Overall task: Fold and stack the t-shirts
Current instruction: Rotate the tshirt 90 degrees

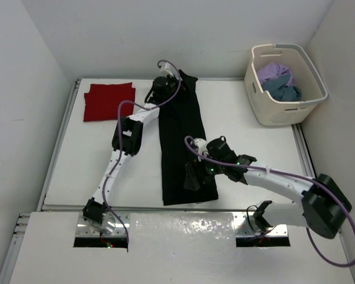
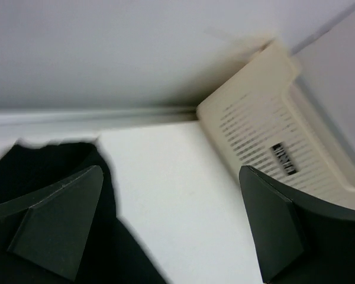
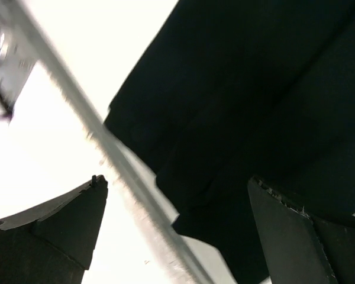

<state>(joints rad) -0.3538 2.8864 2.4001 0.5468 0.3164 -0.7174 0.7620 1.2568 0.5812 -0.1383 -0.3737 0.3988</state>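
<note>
- The black t-shirt [image 1: 178,148] lies flat down the middle of the white table [image 1: 242,148]. It is folded into a long narrow strip that runs from the far edge almost to the near edge.
- The red t-shirt [image 1: 109,102] lies as a folded rectangle at the far left corner of the table, well apart from the black one.
- The lavender-purple t-shirt [image 1: 275,73] and the dark teal-blue t-shirt [image 1: 284,90] are bunched together inside the cream laundry basket [image 1: 278,112], the lavender one toward the back.
- The left gripper [image 1: 161,84] is over the far end of the black t-shirt. Its jaws are spread wide with nothing between them. In its wrist view one finger [image 2: 59,225] is over black cloth, and bare table lies in the gap.
- The right gripper [image 1: 192,174] is at the near right part of the black strip. Its jaws are also spread wide and grip nothing. Its wrist view shows the shirt's layered hem between the fingers [image 3: 290,236].
- The basket stands at the far right corner of the table, against the wall.
</note>
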